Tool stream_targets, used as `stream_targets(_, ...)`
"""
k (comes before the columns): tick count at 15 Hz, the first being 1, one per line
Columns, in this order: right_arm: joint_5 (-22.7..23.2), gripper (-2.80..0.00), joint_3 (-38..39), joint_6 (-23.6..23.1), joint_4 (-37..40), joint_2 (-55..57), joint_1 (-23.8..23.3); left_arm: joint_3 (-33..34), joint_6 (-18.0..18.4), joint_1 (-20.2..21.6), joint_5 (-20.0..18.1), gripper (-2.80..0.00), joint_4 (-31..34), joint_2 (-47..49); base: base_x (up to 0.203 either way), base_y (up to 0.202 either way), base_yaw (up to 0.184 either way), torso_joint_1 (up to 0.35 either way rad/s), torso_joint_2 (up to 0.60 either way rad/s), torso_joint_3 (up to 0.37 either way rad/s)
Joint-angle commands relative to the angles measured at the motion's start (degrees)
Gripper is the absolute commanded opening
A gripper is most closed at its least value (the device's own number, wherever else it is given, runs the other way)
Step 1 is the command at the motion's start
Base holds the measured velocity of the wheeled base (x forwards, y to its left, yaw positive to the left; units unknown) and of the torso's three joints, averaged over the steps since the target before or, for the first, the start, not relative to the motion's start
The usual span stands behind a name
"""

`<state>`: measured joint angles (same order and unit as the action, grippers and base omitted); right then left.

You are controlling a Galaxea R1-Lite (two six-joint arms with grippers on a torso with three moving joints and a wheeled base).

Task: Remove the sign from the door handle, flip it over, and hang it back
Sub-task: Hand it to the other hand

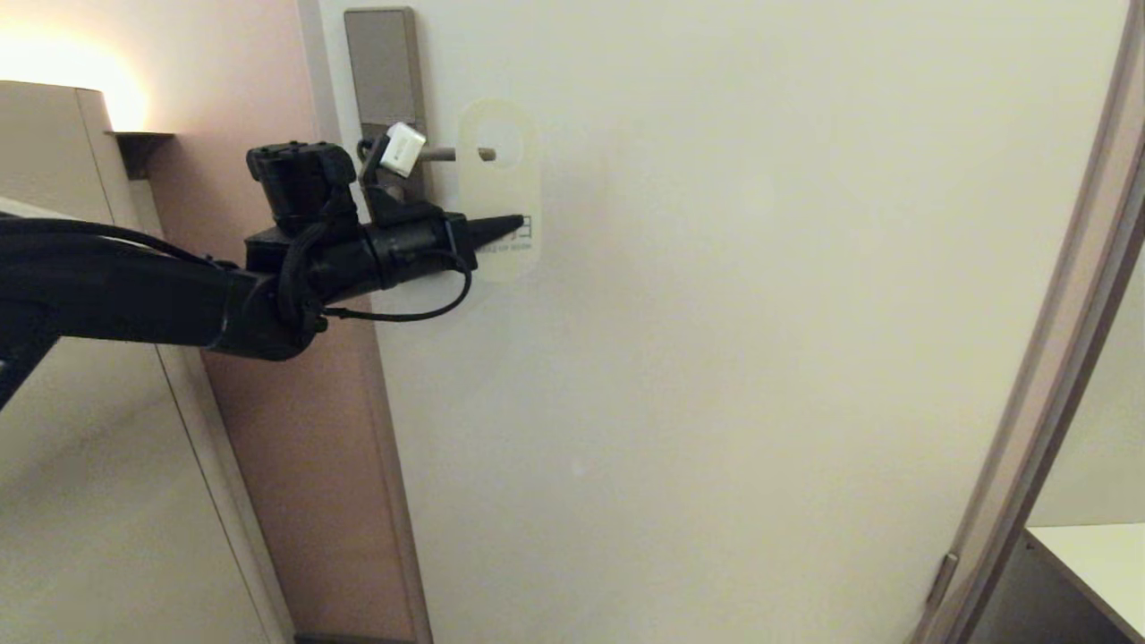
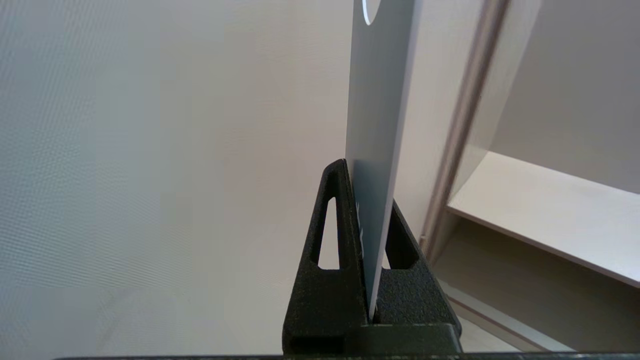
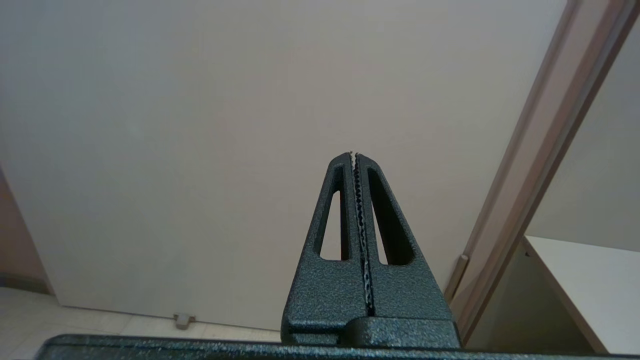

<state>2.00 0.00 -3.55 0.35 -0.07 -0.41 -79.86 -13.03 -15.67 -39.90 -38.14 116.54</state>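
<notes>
The sign (image 1: 501, 192) is a pale rounded card against the door, its light side with small dark print facing me. The tip of the door handle (image 1: 438, 154), a slim grey lever on a tall lock plate (image 1: 383, 72), shows through the sign's oval hole. My left gripper (image 1: 512, 224) reaches in level from the left and is shut on the sign's lower part. In the left wrist view the sign (image 2: 377, 100) stands edge-on, clamped between the black fingers (image 2: 367, 185). My right gripper (image 3: 355, 156) is shut and empty, low before the door.
The cream door (image 1: 716, 376) fills the view, with its frame (image 1: 1060, 358) on the right and a white shelf (image 1: 1096, 563) beyond it. A beige cupboard (image 1: 72, 465) and a pink wall strip (image 1: 295, 429) lie on the left. A door stop (image 3: 183, 320) sits at floor level.
</notes>
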Motion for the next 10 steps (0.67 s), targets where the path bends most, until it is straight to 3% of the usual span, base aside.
stream_targets(1,0.0,-2.8,0.0,-0.1,0.0,0.1,0.0,2.6,-0.1,-0.6,-0.2,-2.8,-0.2,-4.9,0.0,0.0,0.0,0.0,0.0,0.0)
stream_targets(10,0.0,-2.8,0.0,-0.1,0.0,0.1,0.0,26.6,0.3,-3.1,2.4,-2.8,-0.1,-29.7,0.0,0.0,0.0,0.0,0.0,0.0)
